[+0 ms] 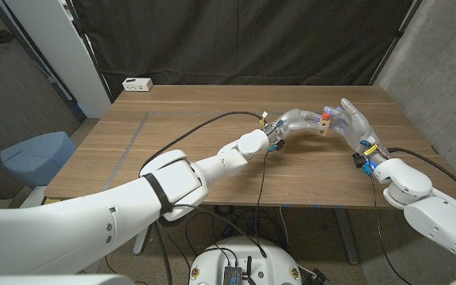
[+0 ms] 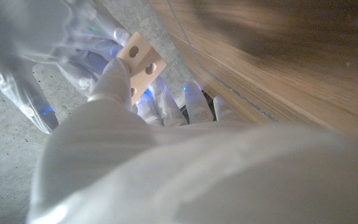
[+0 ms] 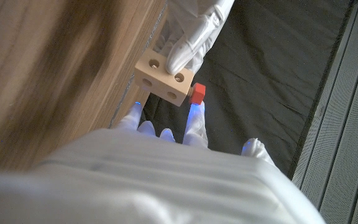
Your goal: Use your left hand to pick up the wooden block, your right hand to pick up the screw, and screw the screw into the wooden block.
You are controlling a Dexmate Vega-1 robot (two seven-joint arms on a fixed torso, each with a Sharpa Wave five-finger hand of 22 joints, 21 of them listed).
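1. Your left hand (image 1: 295,120) is raised over the far right part of the counter (image 1: 180,150), and it holds the block (image 1: 323,124) with its fingers closed around it.
2. In the left wrist view, that left hand (image 2: 123,87) has a finger lying across 1 face of the block (image 2: 143,62), and 2 round holes show on the face beside it.
3. Your right hand (image 1: 353,123) meets the left one from the right, with its fingers reaching up and around the block's far side.
4. The screw (image 1: 324,115) has a red head. It sits at the top of the block, touching it, and the right hand's fingers are open near it.
5. In the right wrist view the block (image 3: 162,79) shows 2 holes on its pale face, and the red screw (image 3: 197,93) juts from 1 end of it.
6. In that same view a left-hand finger (image 3: 182,53) presses on the block between the holes, and your right hand's fingertips (image 3: 194,118) lie just beside the screw.
7. You cannot tell from these views how deep the screw sits in the block.
8. Both block and screw are held in the air above the counter, between your 2 hands.
9. A white box (image 1: 138,84) stands at the counter's far left corner, well apart from the hands.
10. A black cable (image 1: 204,127) runs over the counter to the left wrist.
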